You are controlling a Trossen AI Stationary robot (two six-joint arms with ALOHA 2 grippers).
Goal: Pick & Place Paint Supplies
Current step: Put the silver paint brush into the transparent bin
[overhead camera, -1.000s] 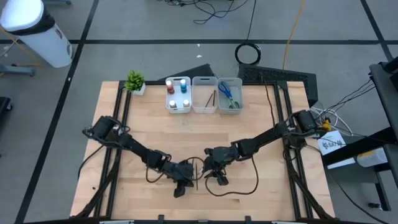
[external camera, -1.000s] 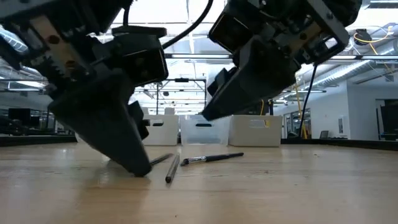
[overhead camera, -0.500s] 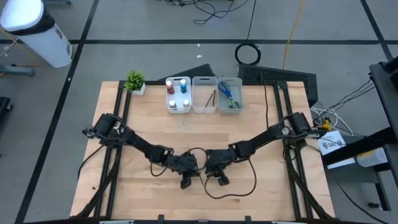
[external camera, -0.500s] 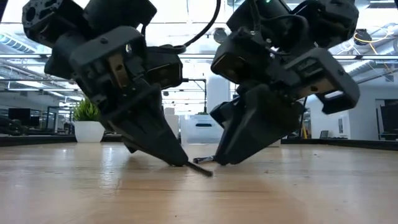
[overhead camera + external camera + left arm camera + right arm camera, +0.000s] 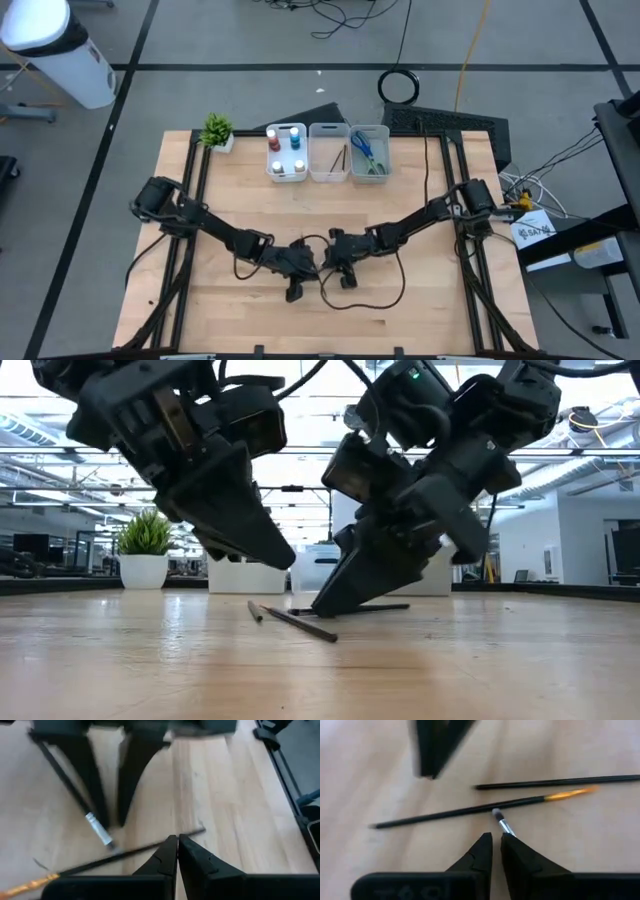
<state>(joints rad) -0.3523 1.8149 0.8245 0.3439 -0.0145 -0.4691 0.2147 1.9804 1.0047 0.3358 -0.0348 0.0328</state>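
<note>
Three thin dark brushes lie on the wooden table (image 5: 420, 300) between my two grippers. One has an orange end (image 5: 570, 794). Another, plain one (image 5: 555, 782) lies beyond it. The third has a silver ferrule (image 5: 501, 822). My right gripper (image 5: 496, 840) slants down with its tips on the table (image 5: 322, 608), nearly shut beside that ferrule. My left gripper (image 5: 176, 845) is shut and empty, raised above the table (image 5: 285, 555) over the orange-ended brush (image 5: 125, 854). Both sit near the table's middle, left (image 5: 303, 280) and right (image 5: 332, 275). My right gripper has the silver-ferruled brush beside and under one fingertip, at the ferrule (image 5: 506, 831) near the bristle end. The fingers slant down from the table's right side. The bristle tip (image 5: 496, 812) sticks out past them, the handle runs back under the gripper, and the brush lies on the table.
Three whitish bins stand at the far edge: one with paint bottles (image 5: 287, 150), one with brushes (image 5: 329, 152), one with scissors (image 5: 369, 152). A small potted plant (image 5: 217, 130) stands left of them. Dark cables trail from both arms across the near half of the table.
My left gripper has lifted off the table, where its tip rested beside the brushes, and has tipped a little. My right gripper has come down toward the table and a little leftward, until its tips rest among the brushes. The nearest brush has turned on the table.
</note>
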